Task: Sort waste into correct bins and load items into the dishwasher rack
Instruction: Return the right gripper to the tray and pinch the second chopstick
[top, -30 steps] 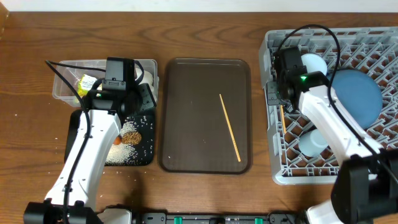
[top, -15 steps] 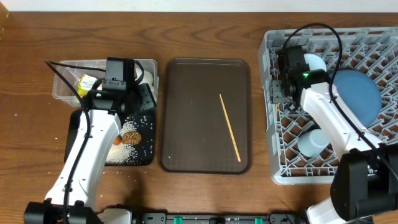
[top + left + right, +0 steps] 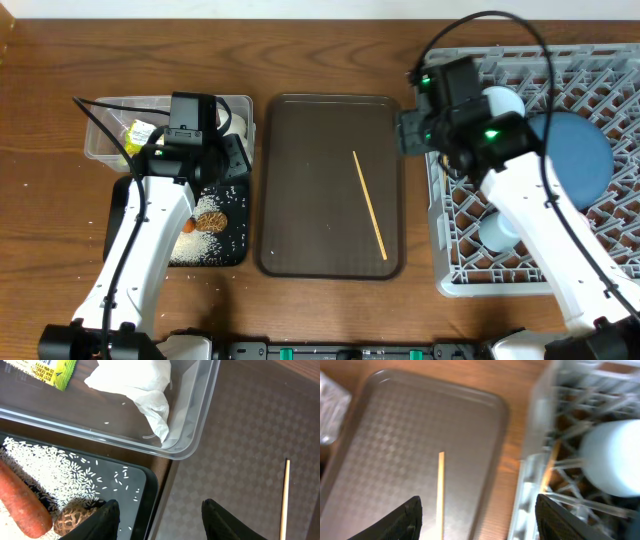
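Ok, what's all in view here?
dishwasher rack: one, grey, right
plate: one, blue, in rack
pale vessels: two, whitish, in rack
serving tray: one, brown, centre
chopsticks: two, wooden, one on serving tray, one in rack
tub: one, clear, far left
wrapper: one, yellow-green, in tub
napkin: one, white, in tub
black tray: one, near left
rice: many, white, black tray
carrot: one, orange, black tray
biscuit: one, brown, black tray
left pincer: one, black, open
right pincer: one, black, open

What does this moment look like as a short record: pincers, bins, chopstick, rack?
left pincer: open, empty, by corner of black tray
right pincer: open, empty, over gap between brown tray and rack
clear tub: napkin, snack wrapper
black tray: rice, carrot, biscuit piece
chopsticks: two, one on brown tray, one in rack
rack: blue plate, pale round vessel, light-blue cup, chopstick
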`<state>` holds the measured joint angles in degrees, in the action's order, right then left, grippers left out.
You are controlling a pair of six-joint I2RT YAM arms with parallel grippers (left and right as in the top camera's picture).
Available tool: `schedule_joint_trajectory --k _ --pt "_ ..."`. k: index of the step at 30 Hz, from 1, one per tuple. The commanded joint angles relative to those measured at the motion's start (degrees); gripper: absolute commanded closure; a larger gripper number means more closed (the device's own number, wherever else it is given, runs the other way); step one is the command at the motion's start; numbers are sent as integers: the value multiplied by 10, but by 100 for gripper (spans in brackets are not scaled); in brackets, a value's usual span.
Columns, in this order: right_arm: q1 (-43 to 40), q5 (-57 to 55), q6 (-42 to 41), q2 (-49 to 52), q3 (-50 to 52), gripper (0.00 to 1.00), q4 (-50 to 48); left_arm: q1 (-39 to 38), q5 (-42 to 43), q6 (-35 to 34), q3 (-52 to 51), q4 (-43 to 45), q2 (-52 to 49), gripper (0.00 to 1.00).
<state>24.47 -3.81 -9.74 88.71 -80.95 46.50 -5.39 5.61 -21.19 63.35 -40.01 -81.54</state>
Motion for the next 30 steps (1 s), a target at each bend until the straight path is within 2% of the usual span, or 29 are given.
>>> schedule_joint_trajectory --k 1,12,22,23,25,26,30 --pt "26 13 8 18 15 34 2 2 -3 -5 6 0 -1 46" --pt "82 13 22 168 43 37 -5 2 -3 -5 6 0 -1 46" --pt "108 17 17 300 43 48 -1 2 -3 -5 6 0 -1 46" --pt "108 17 17 304 43 51 1 2 -3 -5 6 0 -1 46" --pt "108 17 17 305 43 65 5 2 -3 -5 6 0 -1 46" --pt "108 17 17 305 43 75 5 2 -3 -5 6 0 -1 46" --pt "108 17 16 305 43 98 5 2 -3 -5 6 0 -1 46"
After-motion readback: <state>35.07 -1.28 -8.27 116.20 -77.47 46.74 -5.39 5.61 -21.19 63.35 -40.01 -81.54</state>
